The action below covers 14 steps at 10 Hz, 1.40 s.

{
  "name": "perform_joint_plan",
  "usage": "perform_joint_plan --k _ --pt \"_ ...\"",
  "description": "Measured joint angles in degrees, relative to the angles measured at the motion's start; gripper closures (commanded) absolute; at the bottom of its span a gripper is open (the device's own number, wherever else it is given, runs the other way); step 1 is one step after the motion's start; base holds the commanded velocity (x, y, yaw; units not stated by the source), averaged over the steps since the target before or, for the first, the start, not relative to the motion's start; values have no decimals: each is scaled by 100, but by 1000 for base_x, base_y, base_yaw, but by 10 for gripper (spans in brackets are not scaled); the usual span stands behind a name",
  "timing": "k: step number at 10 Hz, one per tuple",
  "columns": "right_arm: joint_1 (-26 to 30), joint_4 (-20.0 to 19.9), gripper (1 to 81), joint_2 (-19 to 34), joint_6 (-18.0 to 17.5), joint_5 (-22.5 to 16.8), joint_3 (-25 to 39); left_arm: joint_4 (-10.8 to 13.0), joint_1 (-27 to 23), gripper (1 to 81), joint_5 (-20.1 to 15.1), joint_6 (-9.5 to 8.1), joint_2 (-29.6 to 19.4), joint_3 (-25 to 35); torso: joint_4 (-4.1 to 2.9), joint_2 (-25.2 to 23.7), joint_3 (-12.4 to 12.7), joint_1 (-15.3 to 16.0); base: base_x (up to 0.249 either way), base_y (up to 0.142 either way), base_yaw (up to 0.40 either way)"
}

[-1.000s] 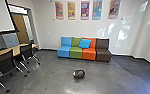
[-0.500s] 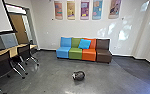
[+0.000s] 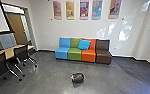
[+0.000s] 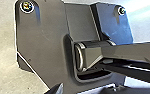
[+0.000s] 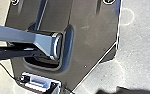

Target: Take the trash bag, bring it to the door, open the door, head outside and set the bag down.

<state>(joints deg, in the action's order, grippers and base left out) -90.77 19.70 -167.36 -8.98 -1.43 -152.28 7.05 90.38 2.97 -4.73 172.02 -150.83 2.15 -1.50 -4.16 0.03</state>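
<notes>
Black and rounded, the trash bag (image 3: 77, 78) lies on the grey floor (image 3: 47, 75), ahead of either tool and well apart from it; how far each tool is open, and whether it has hold of anything, I cannot tell. The bag should prove light, soft and slightly slippery, its film apt to tear, so a bunched fold, perhaps the pale end (image 3: 72, 78) if that is the neck, seems the best grip.
</notes>
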Motion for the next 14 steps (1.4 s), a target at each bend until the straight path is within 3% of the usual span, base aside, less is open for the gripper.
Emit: perform_joint_plan --k 3,14 --pt "-2 2 10 2 0 -6 0 2 0 10 0 0 2 0 0 0 0 0 146 -70 0" --pt "52 9 10 0 4 -9 -2 -11 -96 10 -6 -1 77 -7 0 0 0 -2 152 0 0"
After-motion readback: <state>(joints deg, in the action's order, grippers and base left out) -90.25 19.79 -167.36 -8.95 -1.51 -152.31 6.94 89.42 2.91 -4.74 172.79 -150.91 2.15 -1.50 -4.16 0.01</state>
